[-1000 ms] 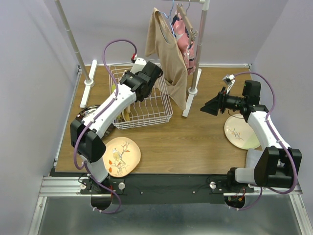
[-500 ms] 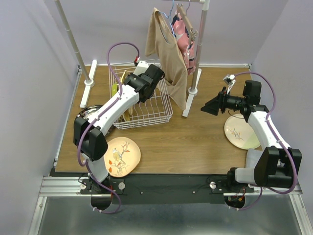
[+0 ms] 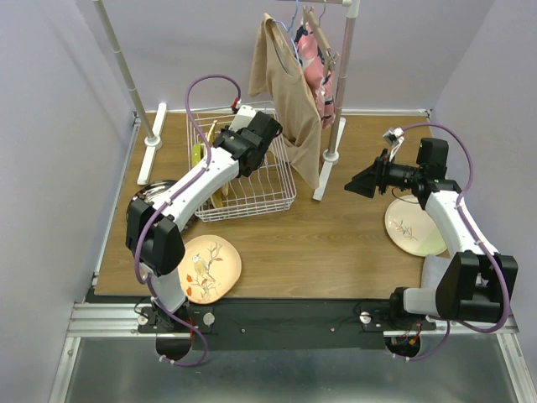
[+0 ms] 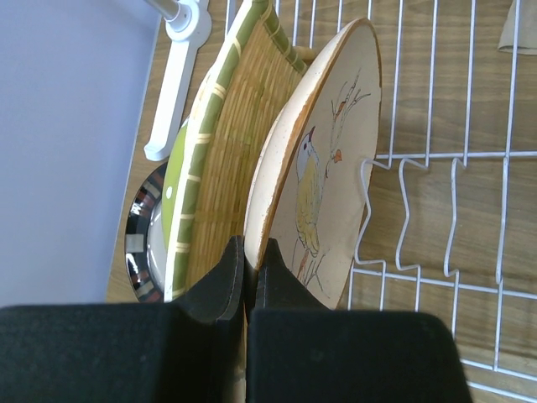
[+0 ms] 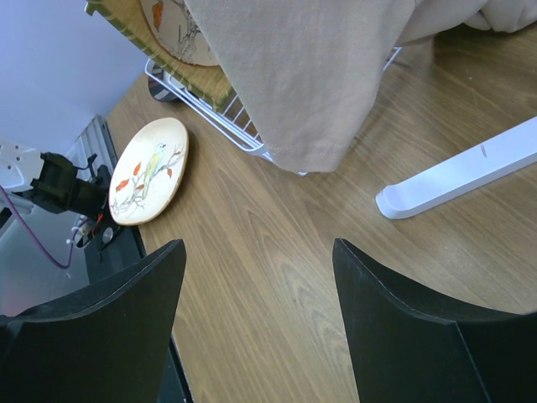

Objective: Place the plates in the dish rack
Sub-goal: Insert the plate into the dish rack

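Evidently mid-placement, the left jaws are clamped on the rim of a bird plate (image 4: 323, 168) standing in the rack (image 3: 252, 210) at the far-left of the bench (image 3: 336, 243), so a gentle release should come next, while the right jaws hang apart, empty.

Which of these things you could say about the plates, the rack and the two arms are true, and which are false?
1. The left arm's jaws are closed on the rim of a round peach bird-painted plate standing in the white wire dish rack. True.
2. The right arm's jaws hold a plate. False: they stand open and empty above the wooden table.
3. A second peach bird-painted plate lies flat on the table. True.
4. The woven-look square plate with a green rim lies flat on the table. False: it stands on edge in the rack, beside the gripped plate.
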